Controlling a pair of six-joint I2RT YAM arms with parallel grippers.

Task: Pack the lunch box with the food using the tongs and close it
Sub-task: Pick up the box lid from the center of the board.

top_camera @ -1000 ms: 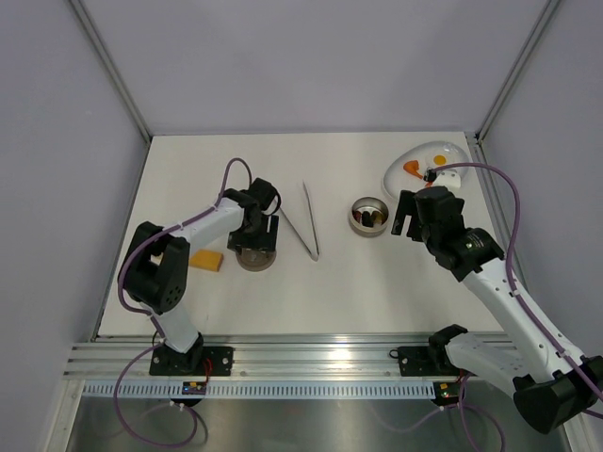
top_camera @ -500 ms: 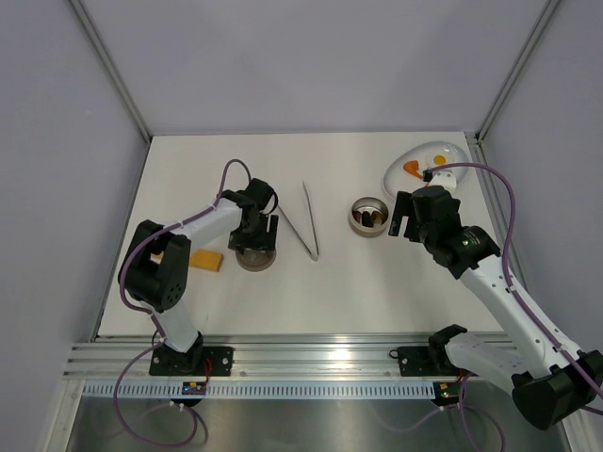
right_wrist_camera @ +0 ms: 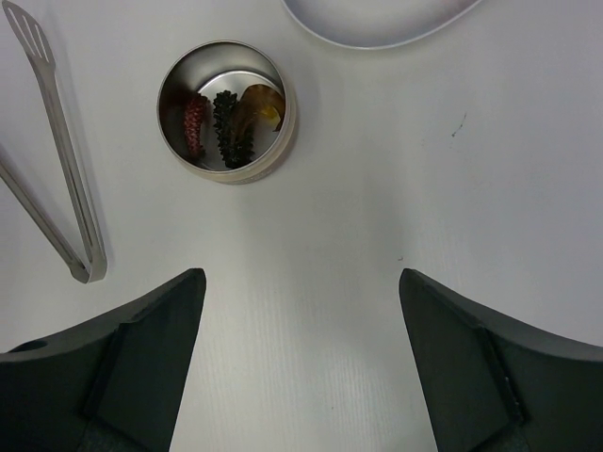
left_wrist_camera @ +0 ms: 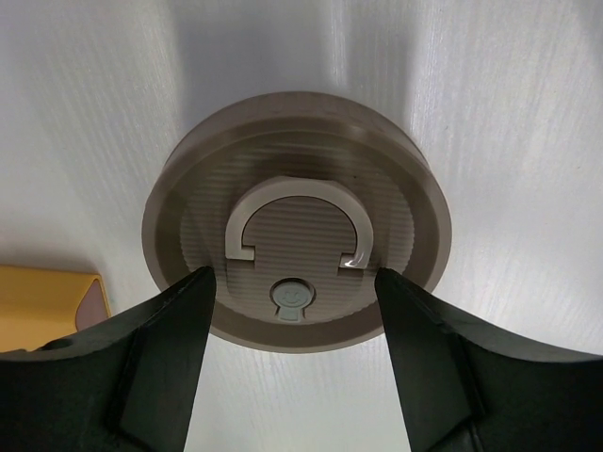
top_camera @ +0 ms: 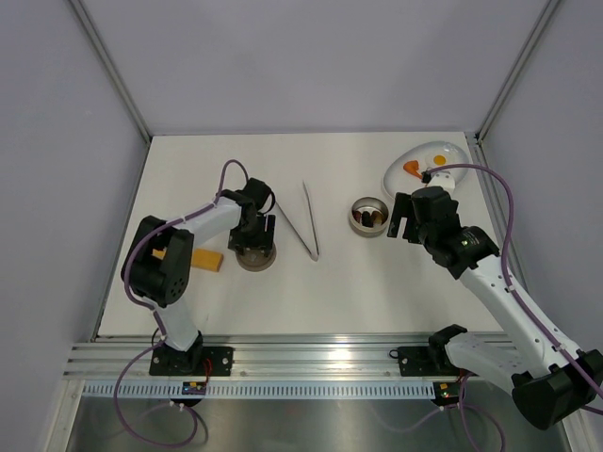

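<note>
The lunch box (top_camera: 368, 216) is a round steel tin standing open, with dark red and brown food (right_wrist_camera: 226, 127) inside it. Its brown-grey lid (left_wrist_camera: 297, 179) lies flat on the table at the left, the pale curved mark facing up. My left gripper (left_wrist_camera: 294, 282) hangs just over the lid's near edge. Its jaws are apart, their gap narrower than the lid, and they hold nothing. The tongs (top_camera: 303, 221) lie on the table between lid and tin. My right gripper (right_wrist_camera: 301, 282) is open above bare table, near the tin (right_wrist_camera: 226, 111).
At the back right stands a white oval plate (top_camera: 452, 149) with orange and yellow pieces (top_camera: 412, 168) on it. A flat orange-yellow block (top_camera: 205, 261) lies left of the lid. The tongs' tips (right_wrist_camera: 85, 268) lie left of my right gripper.
The left gripper's jaws have drawn closer together over the lid. The right arm has barely shifted.
</note>
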